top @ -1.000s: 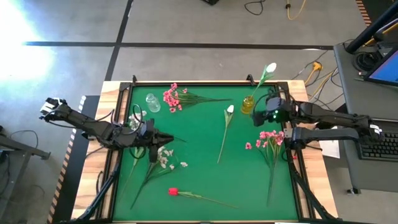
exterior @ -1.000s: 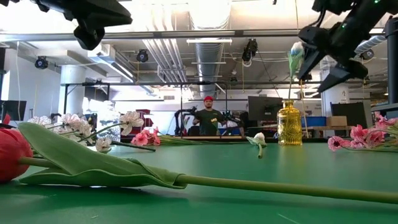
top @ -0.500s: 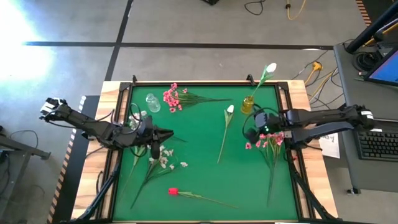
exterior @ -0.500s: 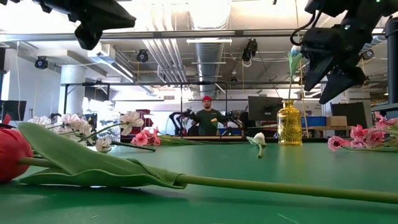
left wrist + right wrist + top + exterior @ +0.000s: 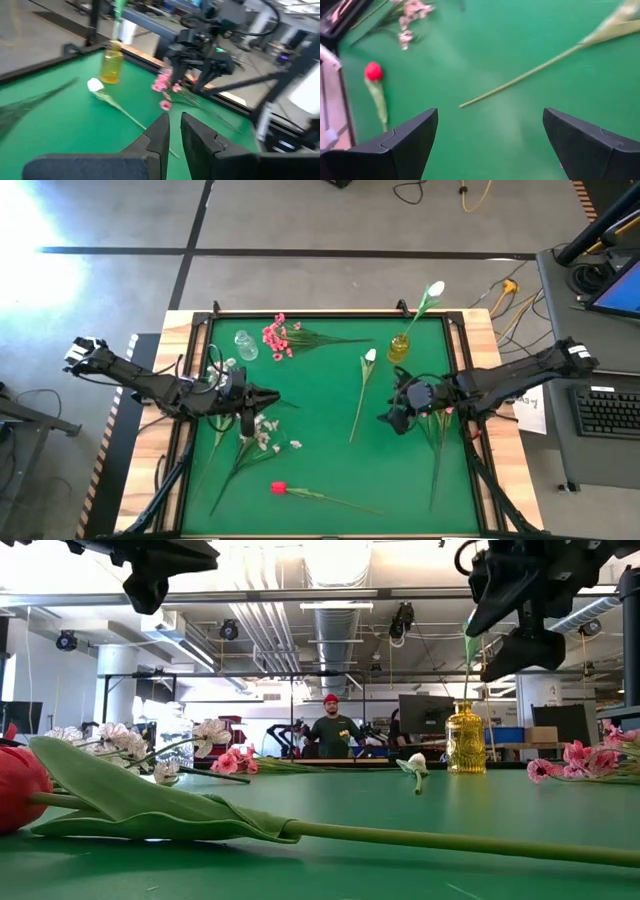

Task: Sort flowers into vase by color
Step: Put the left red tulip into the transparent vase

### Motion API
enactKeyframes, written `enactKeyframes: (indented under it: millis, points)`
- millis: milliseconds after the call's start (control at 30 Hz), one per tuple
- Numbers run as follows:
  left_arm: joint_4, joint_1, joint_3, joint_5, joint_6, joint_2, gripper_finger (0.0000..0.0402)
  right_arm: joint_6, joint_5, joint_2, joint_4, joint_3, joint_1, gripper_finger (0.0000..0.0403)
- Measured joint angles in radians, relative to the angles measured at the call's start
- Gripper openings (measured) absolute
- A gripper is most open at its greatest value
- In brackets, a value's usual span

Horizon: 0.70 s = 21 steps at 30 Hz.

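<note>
Fingers of the right gripper (image 5: 387,420) are spread wide and empty above the green mat (image 5: 320,450), beside the pink flowers (image 5: 437,408). Left gripper (image 5: 272,397) hovers over the white blossoms (image 5: 266,435), jaws nearly closed on nothing.

right gripper (image 5: 490,137) fingers spread wide above green mat (image 5: 485,60), red bud (image 5: 373,71) and long stem (image 5: 520,77) lying there

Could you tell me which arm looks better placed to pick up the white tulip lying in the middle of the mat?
Probably the right. The right gripper hangs open just beside the white tulip, whose stem shows ahead of it in the right wrist view. The left gripper waits over the small white blossom spray, farther off.
</note>
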Motion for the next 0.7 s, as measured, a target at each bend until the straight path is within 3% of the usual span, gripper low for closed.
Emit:
enactKeyframes:
  millis: [167,300,467,700]
  points:
    - [-0.018,-0.001,0.0,0.18,-0.048,-0.014,0.0036,0.024,0.0,0.089,0.067,0.0,0.067,0.0352]
    - [-0.09,-0.001,0.0,0.265,-0.197,-0.014,0.0036,0.073,-0.019,0.147,0.12,0.0,0.1,0.0352]
    - [-0.258,-0.018,0.0,0.579,-0.461,-0.012,0.0036,0.163,-0.095,0.176,0.102,0.0,0.138,0.0352]
    - [-0.379,-0.124,0.0,0.617,-0.695,-0.006,0.0036,0.294,-0.255,0.17,0.032,0.001,0.171,0.0352]
